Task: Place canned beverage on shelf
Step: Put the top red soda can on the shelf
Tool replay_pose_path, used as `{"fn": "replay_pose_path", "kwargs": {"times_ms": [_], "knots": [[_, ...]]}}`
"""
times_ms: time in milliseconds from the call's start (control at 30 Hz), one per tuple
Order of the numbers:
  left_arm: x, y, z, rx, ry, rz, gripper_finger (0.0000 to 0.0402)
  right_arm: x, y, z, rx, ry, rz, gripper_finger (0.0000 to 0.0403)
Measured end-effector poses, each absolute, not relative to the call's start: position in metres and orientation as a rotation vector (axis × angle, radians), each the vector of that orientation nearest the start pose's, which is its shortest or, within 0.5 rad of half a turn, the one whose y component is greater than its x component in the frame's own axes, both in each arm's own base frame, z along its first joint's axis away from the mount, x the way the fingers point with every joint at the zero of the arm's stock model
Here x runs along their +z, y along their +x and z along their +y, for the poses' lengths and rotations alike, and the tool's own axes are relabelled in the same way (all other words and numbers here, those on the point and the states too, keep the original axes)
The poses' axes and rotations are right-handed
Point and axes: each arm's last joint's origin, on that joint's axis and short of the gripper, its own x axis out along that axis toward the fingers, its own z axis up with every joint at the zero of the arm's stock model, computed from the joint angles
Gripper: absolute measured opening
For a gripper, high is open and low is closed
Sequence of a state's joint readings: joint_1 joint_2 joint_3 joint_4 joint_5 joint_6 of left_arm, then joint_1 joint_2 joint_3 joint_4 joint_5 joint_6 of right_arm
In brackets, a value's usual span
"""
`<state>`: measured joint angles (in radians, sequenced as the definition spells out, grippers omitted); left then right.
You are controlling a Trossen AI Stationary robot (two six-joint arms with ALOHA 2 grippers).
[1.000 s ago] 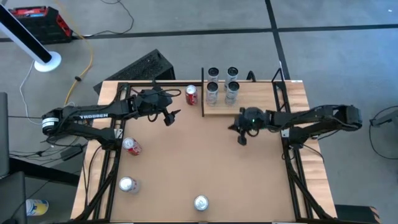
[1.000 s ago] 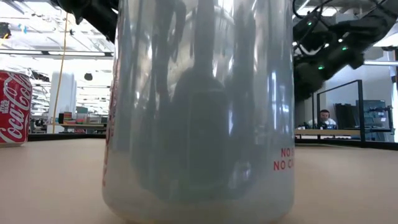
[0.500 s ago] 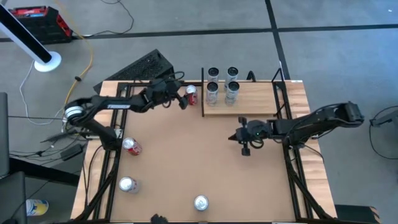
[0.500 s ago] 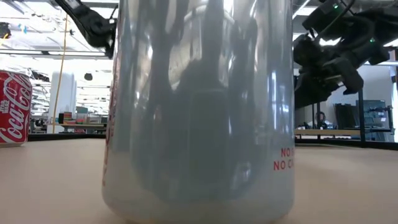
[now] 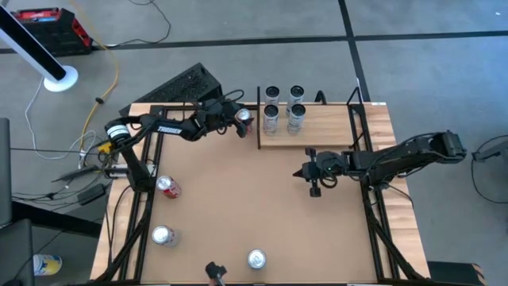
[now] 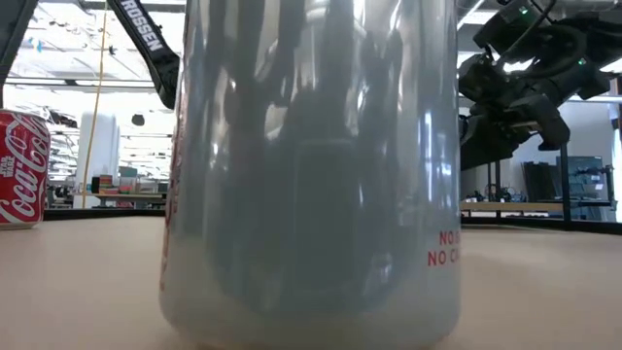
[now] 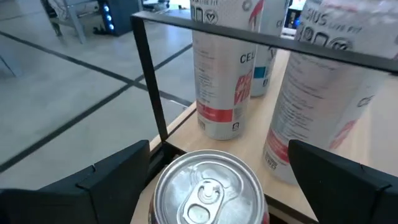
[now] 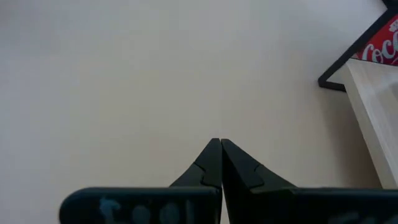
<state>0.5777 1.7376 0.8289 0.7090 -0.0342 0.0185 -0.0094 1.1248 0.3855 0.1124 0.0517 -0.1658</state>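
**Can at shelf rail, left gripper astride it**

Lettering first: "TROSSEN" reads along the left arm in the high view. The red can (image 5: 244, 121) shows no label from above. A second red can (image 6: 21, 168) in the low view carries Coca-Cola script. The shelf cans (image 7: 219, 68) show partial "CEL" print. The silver can (image 6: 311, 170) filling the low view bears red "NO".

Left gripper (image 5: 239, 123) stands wide open, fingers (image 7: 99, 183) either side of the red can, top (image 7: 208, 190) facing the wrist camera; contact cannot be told. This can is upright, long axis vertical, on the table (image 5: 238, 206) just outside the shelf (image 5: 317, 131) and close to its black rail (image 5: 259, 117).

Right gripper (image 5: 314, 179) is fully closed, empty, over bare tabletop just in front of the shelf's near edge.

Four cans crowd the shelf's rail end; the rest of the plank is open. Three more cans sit along the table's left and near edges, mid-table open.
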Motion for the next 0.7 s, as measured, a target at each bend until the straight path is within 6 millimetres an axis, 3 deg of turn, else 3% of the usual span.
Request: {"fn": "replay_pose_path", "kwargs": {"times_ms": [700], "knots": [[0.175, 0.297, 0.198, 0.711, -0.043, 0.347, 0.0363, 0.167, 0.208, -0.003, -0.011, -0.154, 0.596, 0.0024]]}}
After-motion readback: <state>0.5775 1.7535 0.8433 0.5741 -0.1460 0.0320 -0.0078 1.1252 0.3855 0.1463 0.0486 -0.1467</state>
